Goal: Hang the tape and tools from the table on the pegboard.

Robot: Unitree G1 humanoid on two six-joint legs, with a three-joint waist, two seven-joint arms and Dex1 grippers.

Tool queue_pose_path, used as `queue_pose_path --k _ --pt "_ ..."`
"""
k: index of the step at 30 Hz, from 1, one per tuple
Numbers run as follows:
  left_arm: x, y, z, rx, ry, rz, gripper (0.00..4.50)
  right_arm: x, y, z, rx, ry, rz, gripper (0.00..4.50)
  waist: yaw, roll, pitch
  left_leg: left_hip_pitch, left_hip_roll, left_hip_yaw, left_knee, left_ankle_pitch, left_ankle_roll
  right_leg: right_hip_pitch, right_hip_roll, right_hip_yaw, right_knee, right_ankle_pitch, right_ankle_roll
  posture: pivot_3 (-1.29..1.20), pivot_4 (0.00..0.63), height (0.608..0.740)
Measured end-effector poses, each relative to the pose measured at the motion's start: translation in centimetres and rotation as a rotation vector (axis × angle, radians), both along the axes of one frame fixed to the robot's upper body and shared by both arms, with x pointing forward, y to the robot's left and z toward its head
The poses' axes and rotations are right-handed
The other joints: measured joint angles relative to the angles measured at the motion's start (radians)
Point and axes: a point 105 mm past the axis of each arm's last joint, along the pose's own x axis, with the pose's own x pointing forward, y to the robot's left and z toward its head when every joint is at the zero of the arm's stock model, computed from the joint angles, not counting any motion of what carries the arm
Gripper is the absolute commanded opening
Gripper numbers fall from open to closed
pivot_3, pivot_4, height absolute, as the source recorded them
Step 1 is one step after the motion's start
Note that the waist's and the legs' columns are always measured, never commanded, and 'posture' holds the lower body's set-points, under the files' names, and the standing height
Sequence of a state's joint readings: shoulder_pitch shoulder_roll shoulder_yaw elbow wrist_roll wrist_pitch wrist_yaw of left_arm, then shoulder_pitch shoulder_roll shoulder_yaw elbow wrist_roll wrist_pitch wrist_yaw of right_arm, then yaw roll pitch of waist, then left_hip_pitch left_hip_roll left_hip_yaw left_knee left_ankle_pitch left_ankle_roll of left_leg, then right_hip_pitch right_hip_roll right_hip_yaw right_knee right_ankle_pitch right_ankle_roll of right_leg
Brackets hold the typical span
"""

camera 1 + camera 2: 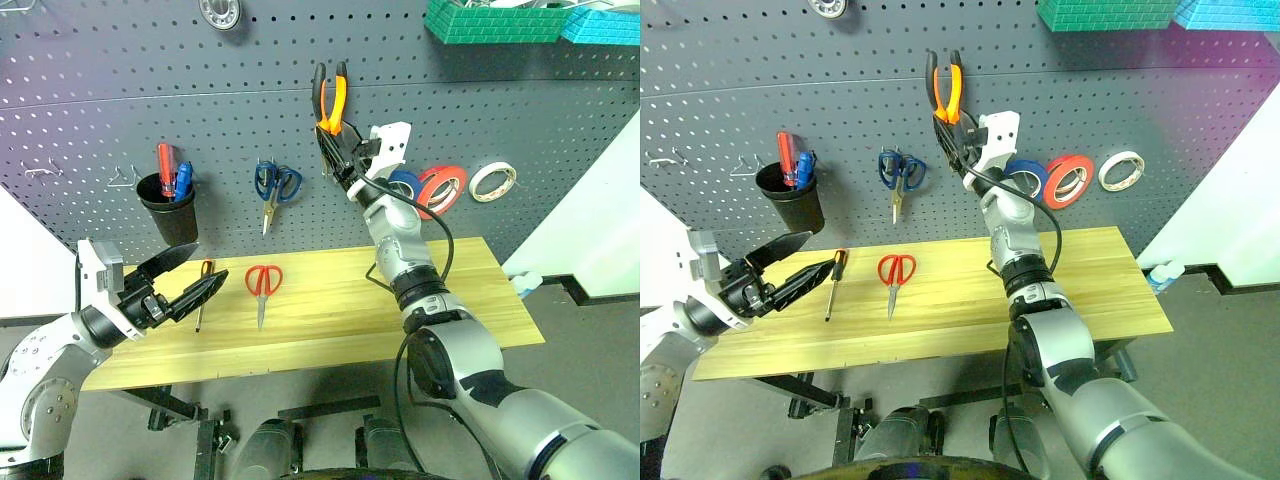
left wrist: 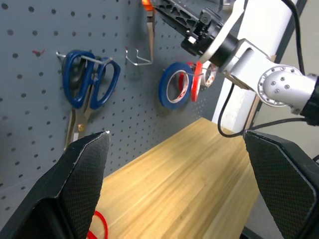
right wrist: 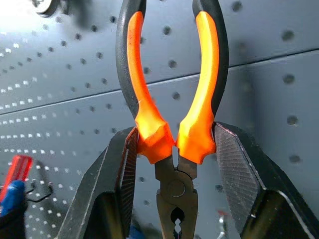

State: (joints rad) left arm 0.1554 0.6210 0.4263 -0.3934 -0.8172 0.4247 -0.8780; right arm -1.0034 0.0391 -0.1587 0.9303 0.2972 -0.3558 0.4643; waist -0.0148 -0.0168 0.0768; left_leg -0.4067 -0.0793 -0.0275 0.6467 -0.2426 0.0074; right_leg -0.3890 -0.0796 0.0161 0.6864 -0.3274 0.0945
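pliers: the small pliers (image 3: 172,124) are up in the air, handles pointing up against the pegboard (image 1: 90,110), nose hanging down between the fingers
right gripper: the right gripper (image 3: 174,174) is clamped on the pliers low on the orange handles, just above the pivot
right arm pose: stretched forward and up, wrist tilted upward toward the board, above the bare hook (image 2: 137,57)
handling: I'd call them stiff steel, a bit heavy for their size; the rubbery handles should grip well, but the two handles can swing apart, so holding near the pivot looks wise
left gripper: the left gripper (image 1: 190,283) stands wide apart with nothing in it, held level over the near edge of the table (image 1: 460,300)
waiting: screwdriver (image 1: 203,292) and red scissors (image 1: 262,285) lie flat on the table
tape: the blue tape (image 2: 174,84) already hangs on the board, beside the red roll (image 1: 440,188)
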Motion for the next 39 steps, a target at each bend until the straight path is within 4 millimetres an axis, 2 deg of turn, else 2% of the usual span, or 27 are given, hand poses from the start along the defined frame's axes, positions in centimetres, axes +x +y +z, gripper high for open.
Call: queue_pose_path --k 3,9,13,22,31,39 --pt "-0.4 0.1 0.0 0.01 0.001 0.008 4.5 0.3 -0.1 0.6 0.009 -0.016 -0.022 2.02 0.001 0.0 0.0 0.0 0.0 0.0 0.0 0.0 0.0 0.0 0.0 0.0 0.0 0.0 0.0 0.12 0.012 0.723" --pt "-0.6 -0.1 0.2 0.007 0.004 0.015 4.5 0.8 -0.3 0.0 0.01 0.015 -0.045 2.02 0.004 0.0 0.0 0.0 0.0 0.0 0.0 0.0 0.0 0.0 0.0 0.0 0.0 0.0 0.0 0.14 0.021 0.723" --pt "-0.8 -0.9 0.9 0.011 -0.007 0.015 4.5 0.9 -0.2 0.5 0.007 0.0 -0.054 2.02 0.005 0.001 0.0 0.0 0.0 0.0 0.0 0.0 0.0 0.0 0.0 0.0 0.0 0.0 0.0 0.15 0.028 0.723" --pt "-1.1 -2.1 1.9 0.019 0.011 0.003 4.5 1.2 -0.8 -0.1 -0.026 0.005 -0.145 2.02 0.007 0.002 0.001 0.0 0.0 0.0 -0.001 0.0 0.0 0.0 0.0 0.0 0.0 0.0 0.0 0.18 0.044 0.723" --pt "-1.7 -1.5 1.8 0.014 0.047 0.011 4.5 1.4 -0.6 0.1 -0.038 -0.004 -0.208 2.02 0.013 0.004 0.003 0.0 0.0 0.0 -0.001 0.0 0.001 0.0 0.0 0.0 0.0 -0.001 -0.001 0.2 0.067 0.723" --pt "-2.5 -0.9 1.2 0.019 0.08 0.018 4.5 1.1 0.8 0.5 -0.048 -0.015 -0.187 2.02 0.032 0.01 0.009 0.001 0.001 -0.001 -0.002 -0.003 0.004 0.0 0.0 0.0 0.0 -0.001 -0.002 0.21 0.087 0.723"
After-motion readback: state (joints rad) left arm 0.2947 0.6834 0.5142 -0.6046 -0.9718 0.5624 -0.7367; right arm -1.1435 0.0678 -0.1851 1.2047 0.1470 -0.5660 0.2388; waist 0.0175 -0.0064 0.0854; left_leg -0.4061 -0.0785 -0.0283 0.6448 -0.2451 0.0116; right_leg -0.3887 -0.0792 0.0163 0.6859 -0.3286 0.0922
